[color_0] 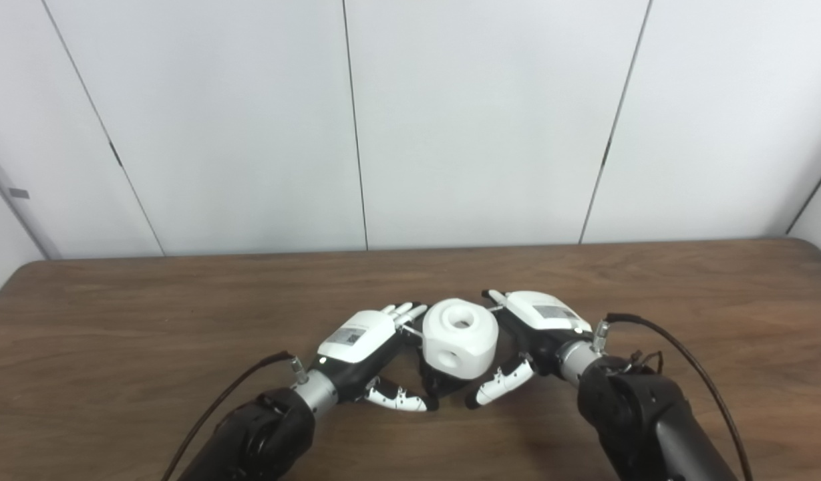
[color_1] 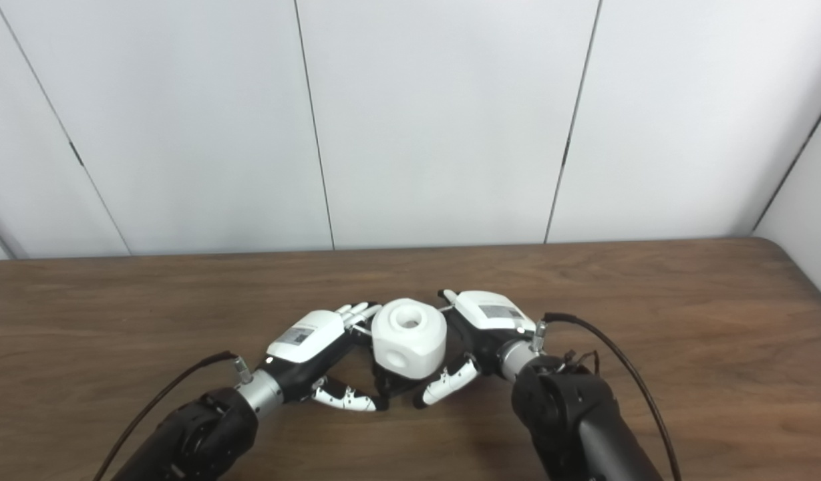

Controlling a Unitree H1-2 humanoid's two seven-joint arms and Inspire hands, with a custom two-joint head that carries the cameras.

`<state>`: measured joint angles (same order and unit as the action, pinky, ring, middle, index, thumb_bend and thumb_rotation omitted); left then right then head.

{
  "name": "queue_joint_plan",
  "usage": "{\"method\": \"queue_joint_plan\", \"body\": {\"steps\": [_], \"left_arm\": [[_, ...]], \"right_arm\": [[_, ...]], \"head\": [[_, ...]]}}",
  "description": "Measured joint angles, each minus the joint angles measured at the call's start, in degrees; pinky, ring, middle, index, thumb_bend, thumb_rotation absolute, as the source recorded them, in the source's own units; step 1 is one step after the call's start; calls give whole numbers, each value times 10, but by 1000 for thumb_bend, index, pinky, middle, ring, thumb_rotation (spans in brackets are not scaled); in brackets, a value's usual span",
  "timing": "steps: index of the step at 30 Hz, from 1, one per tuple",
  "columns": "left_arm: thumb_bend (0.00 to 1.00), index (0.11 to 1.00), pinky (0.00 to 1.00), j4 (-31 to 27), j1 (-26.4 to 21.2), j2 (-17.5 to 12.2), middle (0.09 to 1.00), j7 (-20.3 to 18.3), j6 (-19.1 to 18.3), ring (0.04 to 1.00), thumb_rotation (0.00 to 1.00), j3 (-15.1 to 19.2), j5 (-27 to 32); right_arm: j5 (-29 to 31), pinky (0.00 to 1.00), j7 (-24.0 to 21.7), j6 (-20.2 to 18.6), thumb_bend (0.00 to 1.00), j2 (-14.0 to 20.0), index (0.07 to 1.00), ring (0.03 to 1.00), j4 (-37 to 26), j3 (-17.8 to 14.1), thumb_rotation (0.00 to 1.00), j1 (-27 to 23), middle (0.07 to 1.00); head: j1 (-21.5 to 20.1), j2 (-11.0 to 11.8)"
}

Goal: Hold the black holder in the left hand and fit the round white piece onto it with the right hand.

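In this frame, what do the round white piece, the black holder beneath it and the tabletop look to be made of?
Round white piece with holes: probably moulded or printed plastic, matt, evenly white with soft edges. Black holder: dark, maybe plastic; mostly hidden, so uncertain. Brown table: wood or wood-look laminate, with visible grain streaks and a low sheen.

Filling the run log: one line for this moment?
left hand: at black holder | right hand: on round white piece | piece atop holder
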<state>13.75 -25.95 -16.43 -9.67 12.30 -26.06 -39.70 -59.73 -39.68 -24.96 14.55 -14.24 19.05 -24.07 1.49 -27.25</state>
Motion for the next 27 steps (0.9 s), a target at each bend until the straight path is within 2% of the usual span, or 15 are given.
{"method": "queue_joint_plan", "body": {"steps": [10,18,27], "left_arm": [[517,479,1000,12,0,0,977,10,16,1000,49,1,1],[517,480,1000,13,0,0,979,7,17,1000,48,3,1],[517,481,1000,22,0,0,962,12,27,1000,49,7,4]], "right_arm": [[-5,810,-15,-13,998,0,863,1000,0,0,451,-3,1000],[-13,863,-33,-15,1000,-12,926,1000,3,-8,424,-2,1000],[-15,883,-42,-15,1000,-18,931,1000,4,-16,413,-2,1000]], "head": [[-3,7],[-4,13],[-4,16]]}}
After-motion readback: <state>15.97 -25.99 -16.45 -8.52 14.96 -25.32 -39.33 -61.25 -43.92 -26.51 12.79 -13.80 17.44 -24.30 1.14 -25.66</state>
